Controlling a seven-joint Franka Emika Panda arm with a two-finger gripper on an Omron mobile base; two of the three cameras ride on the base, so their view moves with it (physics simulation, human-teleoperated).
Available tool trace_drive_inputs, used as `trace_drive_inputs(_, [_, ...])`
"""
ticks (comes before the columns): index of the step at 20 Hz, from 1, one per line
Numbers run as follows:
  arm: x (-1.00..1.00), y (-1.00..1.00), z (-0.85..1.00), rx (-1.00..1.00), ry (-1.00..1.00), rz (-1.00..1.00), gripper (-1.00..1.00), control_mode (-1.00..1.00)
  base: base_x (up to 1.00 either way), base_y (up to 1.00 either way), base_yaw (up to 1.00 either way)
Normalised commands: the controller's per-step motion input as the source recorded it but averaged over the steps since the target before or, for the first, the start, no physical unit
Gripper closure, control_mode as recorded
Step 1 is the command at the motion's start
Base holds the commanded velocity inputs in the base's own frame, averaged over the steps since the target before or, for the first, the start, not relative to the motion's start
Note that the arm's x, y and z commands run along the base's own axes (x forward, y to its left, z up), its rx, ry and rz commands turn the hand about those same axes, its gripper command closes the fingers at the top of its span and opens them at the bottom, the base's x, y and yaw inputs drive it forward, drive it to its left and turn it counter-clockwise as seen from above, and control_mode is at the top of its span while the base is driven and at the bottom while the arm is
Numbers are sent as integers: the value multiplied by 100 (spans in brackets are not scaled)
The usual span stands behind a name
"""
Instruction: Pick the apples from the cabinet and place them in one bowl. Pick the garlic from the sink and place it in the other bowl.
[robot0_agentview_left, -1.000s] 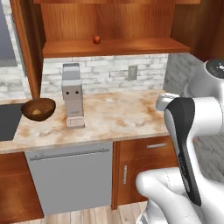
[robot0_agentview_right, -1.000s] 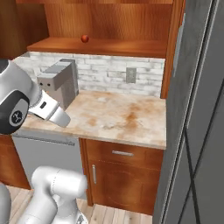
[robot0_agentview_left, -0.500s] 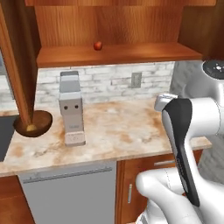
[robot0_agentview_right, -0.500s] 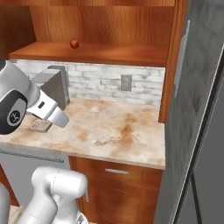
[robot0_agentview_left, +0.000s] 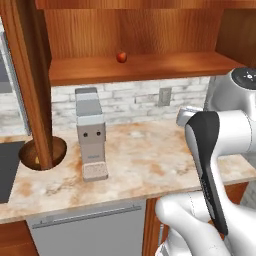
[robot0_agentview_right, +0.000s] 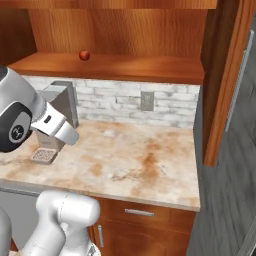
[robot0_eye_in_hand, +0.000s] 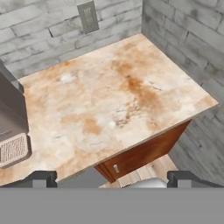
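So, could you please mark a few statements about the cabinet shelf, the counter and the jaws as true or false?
1. A red apple sits on the cabinet shelf. True.
2. The gripper holds the apple. False: its jaws stand open with nothing between them, above the counter.
3. A grey coffee machine stands on the counter against the brick wall. True.
4. The dark brown bowl stands on the cabinet shelf. False: it stands on the counter, left of the coffee machine, partly behind the cabinet door.
5. A wall outlet is set in the brick wall below the shelf. True.
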Motion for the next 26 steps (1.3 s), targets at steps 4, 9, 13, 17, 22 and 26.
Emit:
trace_drive_inputs(4, [0, 0, 0, 0, 0, 0, -100, 100, 32, 37, -2])
trace_drive_inputs(9, [0, 0, 0, 0, 0, 0, -100, 100, 42, 1, 0])
trace_drive_inputs(13, [0, 0, 0, 0, 0, 0, -100, 100, 51, 0, 0])
trace_drive_inputs(17, [0, 0, 0, 0, 0, 0, -100, 100, 52, -1, 0])
trace_drive_inputs(22, [0, 0, 0, 0, 0, 0, -100, 100, 48, -4, 1])
trace_drive_inputs(26, [0, 0, 0, 0, 0, 0, -100, 100, 6, 0, 0])
